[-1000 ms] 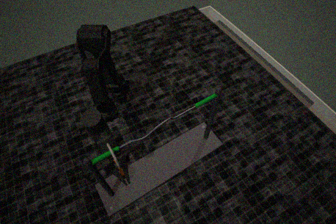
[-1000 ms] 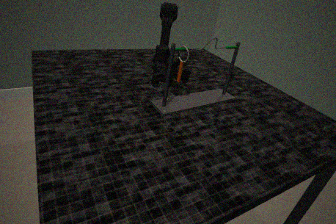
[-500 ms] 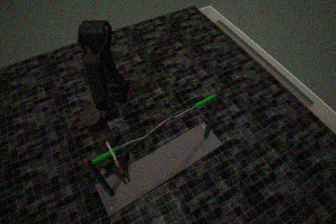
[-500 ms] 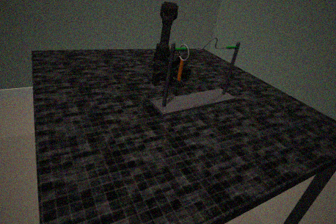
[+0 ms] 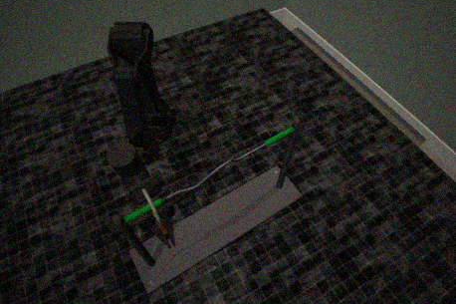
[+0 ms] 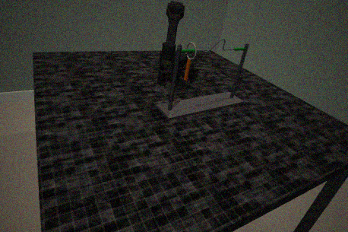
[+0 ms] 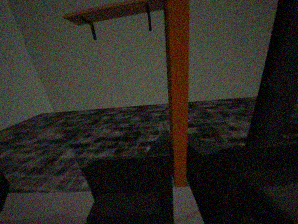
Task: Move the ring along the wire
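The arm (image 5: 136, 81) (image 6: 171, 35) is dark throughout, near black, with a blocky, rounded housing (image 5: 130, 41) (image 6: 175, 9) at its top bend and long, thick links. The black jaws show broad, angular sides in the wrist view. Any screws, cables or markings are too dim to tell.
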{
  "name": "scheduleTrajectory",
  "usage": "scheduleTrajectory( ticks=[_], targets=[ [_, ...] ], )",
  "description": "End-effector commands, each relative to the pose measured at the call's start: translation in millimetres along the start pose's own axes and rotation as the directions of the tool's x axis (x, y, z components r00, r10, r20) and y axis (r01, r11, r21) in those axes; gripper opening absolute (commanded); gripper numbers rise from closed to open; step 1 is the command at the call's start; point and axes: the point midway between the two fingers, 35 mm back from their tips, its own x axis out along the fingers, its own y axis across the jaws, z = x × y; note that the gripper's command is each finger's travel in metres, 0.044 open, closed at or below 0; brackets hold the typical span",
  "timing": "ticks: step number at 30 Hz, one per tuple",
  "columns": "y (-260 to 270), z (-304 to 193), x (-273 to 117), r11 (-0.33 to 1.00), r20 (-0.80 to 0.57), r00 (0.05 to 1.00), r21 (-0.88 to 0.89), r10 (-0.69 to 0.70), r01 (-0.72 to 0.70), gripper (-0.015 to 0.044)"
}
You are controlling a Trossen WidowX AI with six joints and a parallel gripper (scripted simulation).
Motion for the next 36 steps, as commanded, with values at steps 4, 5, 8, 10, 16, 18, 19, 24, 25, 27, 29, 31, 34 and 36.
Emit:
scheduleTrajectory(
  ticks=[4, 5, 8, 10, 16, 18, 19, 24, 25, 27, 29, 31, 34, 36],
  targets=[
    [-1, 2, 1, 1.0, 0.004, 1.0, -0.002, -0.006, 0.006, -0.015],
    [-1, 2, 1, 1.0, 0.004, 1.0, -0.002, -0.006, 0.006, -0.015],
    [-1, 2, 1, 1.0, 0.004, 1.0, -0.002, -0.006, 0.006, -0.015],
    [-1, 2, 1, 1.0, 0.004, 1.0, -0.002, -0.006, 0.006, -0.015],
    [-1, 2, 1, 1.0, 0.003, 1.0, -0.002, -0.006, 0.006, -0.015],
    [1, 2, 1, 1.0, 0.003, 1.0, -0.002, -0.006, 0.006, -0.015],
    [2, 2, 1, 1.0, 0.003, 1.0, -0.002, -0.006, 0.006, -0.015],
    [7, 2, 1, 1.0, 0.002, 1.0, -0.001, -0.006, 0.006, -0.015],
    [8, 2, 1, 1.0, 0.002, 1.0, -0.001, -0.006, 0.006, -0.015],
    [10, 2, 1, 1.0, 0.002, 1.0, -0.001, -0.006, 0.006, -0.015],
    [12, 2, 1, 1.0, 0.001, 1.0, -0.001, -0.006, 0.006, -0.015],
    [14, 2, 1, 1.0, 0.001, 1.0, -0.001, -0.006, 0.006, -0.015],
    [17, 2, 1, 1.0, 0.001, 1.0, -0.001, -0.007, 0.007, -0.015],
    [19, 2, 1, 1.0, 0.0, 1.0, -0.001, -0.007, 0.007, -0.015]
  ],
)
